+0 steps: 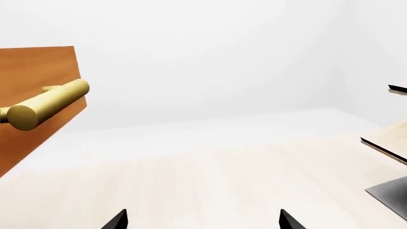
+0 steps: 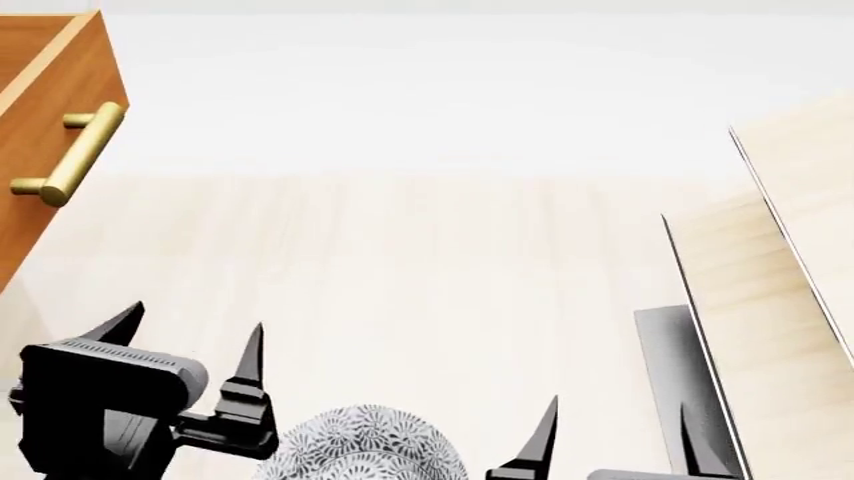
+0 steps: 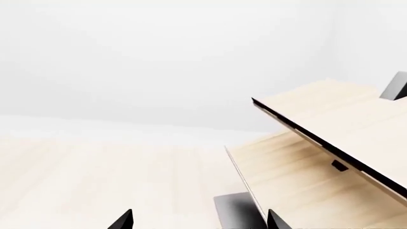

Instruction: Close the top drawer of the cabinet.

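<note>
I see the top drawer [image 2: 47,120] at far left, brass handle [image 2: 74,155] facing right. My left claw [image 2: 187,335] and right claw [image 2: 617,425] both stand wide, holding nothing.

top drawer [image 2: 54,130] (body mostly out of frame)

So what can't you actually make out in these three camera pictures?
- Cabinet: head view's left edge cuts it off, so how far the top drawer is out is unclear.
- Patterned bowl: cropped by the head view's bottom edge.
- Left tool and right tool: only fingertips show in the wrist views.
- Pale shelf rack: cropped in every view.
</note>
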